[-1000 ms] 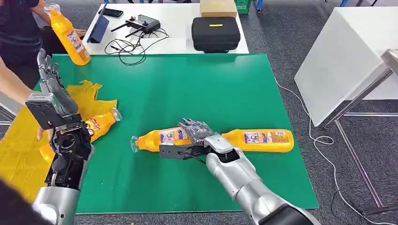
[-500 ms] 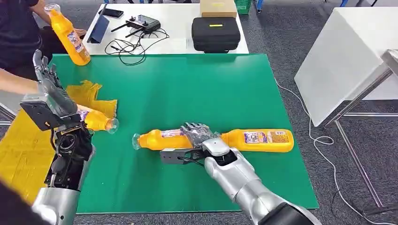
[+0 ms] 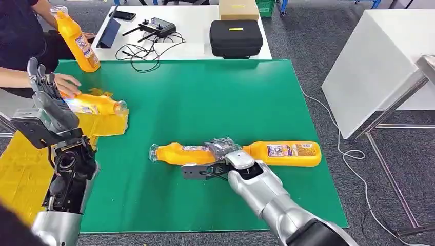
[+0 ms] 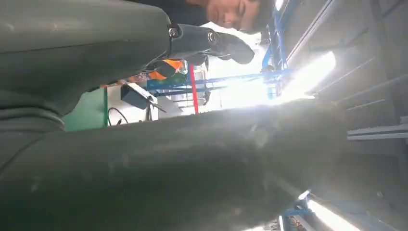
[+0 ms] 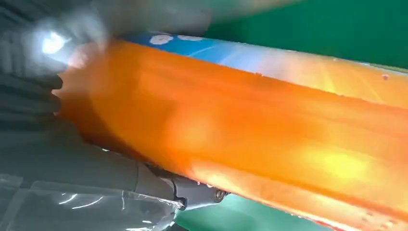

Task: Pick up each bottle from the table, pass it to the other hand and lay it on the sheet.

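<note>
While the right hand wraps the nearer bottle at six o'clock, fingers clamped on it, the pickup is under way; next, lift toward the empty, spread left hand at nine.

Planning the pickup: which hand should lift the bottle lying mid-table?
Right. The right hand already wraps that bottle; the left hand is raised far off by the yellow sheet.

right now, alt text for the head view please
The robot's right hand grips an orange bottle lying on a green table, a second bottle beside it. At far left, a person's hand rests on another bottle.
</note>
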Robot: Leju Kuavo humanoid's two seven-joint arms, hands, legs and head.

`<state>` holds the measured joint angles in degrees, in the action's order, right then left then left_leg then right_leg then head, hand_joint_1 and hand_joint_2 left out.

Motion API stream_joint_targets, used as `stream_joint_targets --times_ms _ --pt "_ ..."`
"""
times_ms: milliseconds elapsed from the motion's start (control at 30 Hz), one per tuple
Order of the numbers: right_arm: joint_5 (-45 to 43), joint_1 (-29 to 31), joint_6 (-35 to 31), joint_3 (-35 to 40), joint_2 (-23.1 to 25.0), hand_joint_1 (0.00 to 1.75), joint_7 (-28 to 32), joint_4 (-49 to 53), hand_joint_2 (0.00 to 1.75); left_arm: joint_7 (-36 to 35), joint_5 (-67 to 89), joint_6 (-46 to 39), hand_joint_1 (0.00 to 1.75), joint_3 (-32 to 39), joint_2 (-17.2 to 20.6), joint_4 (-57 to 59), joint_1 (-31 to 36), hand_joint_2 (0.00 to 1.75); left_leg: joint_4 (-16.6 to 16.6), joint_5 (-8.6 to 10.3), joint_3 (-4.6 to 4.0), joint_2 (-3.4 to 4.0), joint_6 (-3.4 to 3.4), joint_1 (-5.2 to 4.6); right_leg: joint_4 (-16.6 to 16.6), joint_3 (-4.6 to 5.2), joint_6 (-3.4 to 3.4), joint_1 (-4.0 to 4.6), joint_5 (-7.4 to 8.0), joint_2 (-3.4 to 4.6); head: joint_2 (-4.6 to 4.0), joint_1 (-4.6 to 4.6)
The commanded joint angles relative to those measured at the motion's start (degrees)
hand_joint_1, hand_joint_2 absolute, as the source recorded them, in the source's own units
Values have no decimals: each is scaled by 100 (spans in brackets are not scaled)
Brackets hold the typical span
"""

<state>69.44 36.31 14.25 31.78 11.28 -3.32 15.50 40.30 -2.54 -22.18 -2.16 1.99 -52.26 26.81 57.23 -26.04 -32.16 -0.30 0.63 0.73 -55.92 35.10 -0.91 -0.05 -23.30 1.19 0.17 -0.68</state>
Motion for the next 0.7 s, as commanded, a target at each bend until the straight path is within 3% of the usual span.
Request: stream_joint_targets --times_ms 33,67,100,167,267,500,567,700 --pt "-573 266 -806 -364 -158 175 20 -251 175 -409 -383 946 0 -46 121 1346 641 0 -8 -2 23 -18 2 1 8 -30 -3 3 -8 -30 0 0" --pt "-730 398 -937 -504 -135 175 125 -216 175 -568 -575 1374 0 -12 165 1438 645 0 -4 1 10 -11 2 -3 2 -14 -2 -1 -3 -17 0 -2" --pt "-1178 595 -1328 -879 -75 175 618 -79 175 -939 -994 2295 0 80 230 1655 658 175 -4 0 16 -6 3 -5 1 -18 -3 -2 -4 -16 0 0" --pt "-1564 974 -1683 -1150 24 175 1098 112 175 -1136 -1411 3290 0 186 301 1861 586 175 2 3 -1 9 5 -11 -8 3 -3 -9 3 0 0 2" --pt "-1599 1013 -1603 -1122 29 175 1034 175 175 -1081 -1392 3296 0 193 288 1901 575 175 10 -2 -15 33 11 -9 -20 15 -3 -9 3 19 0 0" --pt "-1614 908 -1717 -1082 10 175 1078 155 175 -1091 -1379 3274 0 194 272 1878 594 175 2 1 -3 2 10 1 -7 0 -3 2 -7 -11 0 0" --pt "-2117 1022 -2151 -1350 84 175 1804 343 175 -1465 -1802 4328 0 240 300 1861 471 175 2 0 -5 1 12 -2 -9 2 -4 -2 -9 -14 0 0" --pt "-2559 890 -2107 -1141 0 175 1792 1350 175 -1552 -1931 5108 0 103 241 1906 414 175 2 7 -38 14 11 -6 -10 34 -4 -8 2 3 0 0"
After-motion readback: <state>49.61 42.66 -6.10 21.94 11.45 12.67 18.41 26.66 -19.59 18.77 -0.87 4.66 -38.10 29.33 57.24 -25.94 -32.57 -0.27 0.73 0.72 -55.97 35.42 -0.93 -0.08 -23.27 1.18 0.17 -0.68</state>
